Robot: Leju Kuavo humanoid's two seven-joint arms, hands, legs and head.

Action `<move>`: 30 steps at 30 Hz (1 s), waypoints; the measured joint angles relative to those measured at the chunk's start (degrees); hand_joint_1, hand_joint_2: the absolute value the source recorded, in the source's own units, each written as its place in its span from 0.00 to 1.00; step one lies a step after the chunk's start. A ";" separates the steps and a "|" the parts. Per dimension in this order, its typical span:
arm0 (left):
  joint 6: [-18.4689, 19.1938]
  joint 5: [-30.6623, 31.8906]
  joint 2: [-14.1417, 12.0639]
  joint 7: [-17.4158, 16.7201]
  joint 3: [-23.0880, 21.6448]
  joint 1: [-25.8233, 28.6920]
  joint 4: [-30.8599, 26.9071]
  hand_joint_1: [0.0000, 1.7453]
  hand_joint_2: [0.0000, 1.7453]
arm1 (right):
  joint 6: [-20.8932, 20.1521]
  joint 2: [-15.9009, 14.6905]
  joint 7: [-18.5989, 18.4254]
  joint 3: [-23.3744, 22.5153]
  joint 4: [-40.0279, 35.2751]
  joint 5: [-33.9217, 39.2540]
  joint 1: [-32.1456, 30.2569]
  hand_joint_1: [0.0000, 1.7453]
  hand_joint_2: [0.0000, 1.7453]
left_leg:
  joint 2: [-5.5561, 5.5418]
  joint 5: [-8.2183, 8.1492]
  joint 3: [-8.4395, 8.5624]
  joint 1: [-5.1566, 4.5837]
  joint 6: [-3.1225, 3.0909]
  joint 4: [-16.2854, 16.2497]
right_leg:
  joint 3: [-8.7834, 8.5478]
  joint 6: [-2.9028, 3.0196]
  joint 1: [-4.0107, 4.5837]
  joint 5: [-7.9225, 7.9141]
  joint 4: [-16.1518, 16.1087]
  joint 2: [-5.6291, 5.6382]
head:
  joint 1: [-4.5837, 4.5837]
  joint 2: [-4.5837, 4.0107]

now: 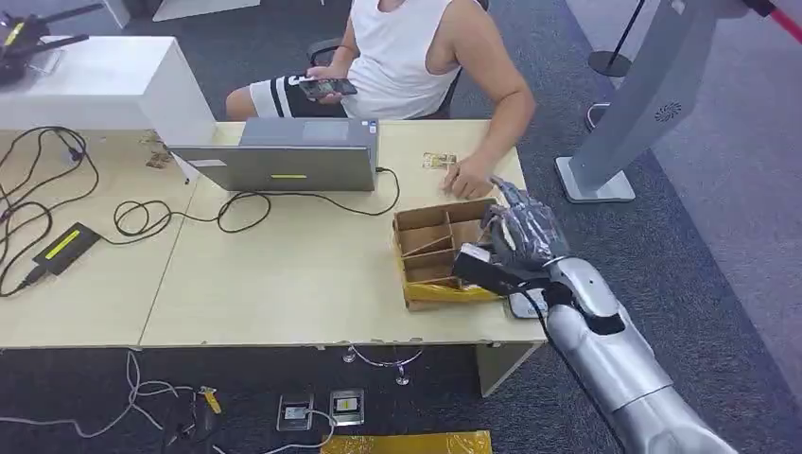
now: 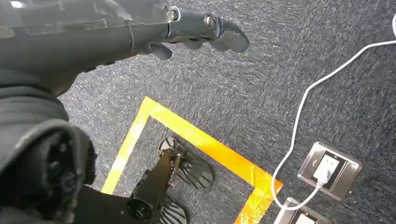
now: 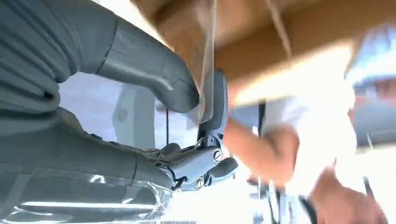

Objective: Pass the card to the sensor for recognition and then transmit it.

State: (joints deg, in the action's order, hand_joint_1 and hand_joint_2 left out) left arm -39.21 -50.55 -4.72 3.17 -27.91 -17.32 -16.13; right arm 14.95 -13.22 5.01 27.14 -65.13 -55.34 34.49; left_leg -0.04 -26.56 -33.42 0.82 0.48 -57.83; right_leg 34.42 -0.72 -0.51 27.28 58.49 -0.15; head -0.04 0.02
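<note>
Your right hand (image 3: 187,116) pinches the card (image 3: 208,70), a thin clear sheet seen edge-on in the right wrist view, between the thick thumb (image 3: 154,74) and a darker finger behind it. In the head view that right hand (image 1: 518,236) hovers over the near right corner of the table (image 1: 284,284), just beside the divided cardboard box (image 1: 437,251), with the forearm rising from below right. A small flat grey pad (image 1: 526,305) lies at the table edge under the wrist; you cannot tell whether it is the sensor.

Your left hand (image 2: 205,32) hangs over the dark grey carpet (image 2: 289,65), fingers open and holding nothing, above a yellow tape outline (image 2: 205,144) and floor sockets (image 2: 329,170) with a white cable (image 2: 303,107).

The pale wooden table carries a laptop (image 1: 288,161), black cables (image 1: 57,189) and a black power brick (image 1: 64,248). A seated person (image 1: 416,57) faces you across it, one hand (image 1: 465,178) resting on the tabletop just beyond the box. To the right, open carpet runs to a grey stand (image 1: 634,113)
</note>
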 joint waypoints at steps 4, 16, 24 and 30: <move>-0.39 0.07 0.04 -0.13 -0.26 -0.09 0.00 0.00 0.00 | 1.81 0.00 1.72 -1.70 -0.02 0.39 4.47 1.00 1.00 | 0.00 0.01 0.00 0.00 0.00 0.00 | 0.00 -0.01 0.00 -0.02 0.00 0.01 | 0.00 0.00; -0.31 0.79 0.39 -1.57 -0.90 -0.56 0.00 0.00 0.00 | 0.89 0.96 6.90 -2.78 4.43 2.23 16.97 1.00 1.00 | 0.00 0.01 -0.04 0.00 0.00 0.00 | 0.00 0.00 0.00 -0.02 0.01 0.00 | 0.00 -0.02; 0.22 1.84 0.57 -2.12 -1.70 -1.74 0.00 0.00 0.00 | 2.47 3.19 8.39 -1.84 18.31 1.81 23.95 1.00 1.00 | -0.06 0.04 -0.04 0.00 -0.03 0.00 | -0.01 0.00 0.00 -0.02 0.01 -0.08 | 0.00 0.00; 0.33 2.03 0.57 -2.25 -2.34 -2.36 0.00 0.00 0.00 | 2.58 4.30 8.13 -1.00 26.56 0.94 26.23 1.00 1.00 | -0.06 0.04 -0.05 0.00 -0.03 -0.01 | 0.00 0.00 0.00 -0.02 0.01 -0.08 | -0.02 0.00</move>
State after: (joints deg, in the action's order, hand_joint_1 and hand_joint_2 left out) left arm -38.88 -48.52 -4.15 0.92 -30.25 -19.68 -16.13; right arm 17.53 -8.92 13.14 26.14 -38.57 -54.40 60.73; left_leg -0.10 -26.52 -33.46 0.83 0.45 -57.83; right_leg 34.42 -0.72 -0.51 27.26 58.50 -0.23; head -0.07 0.02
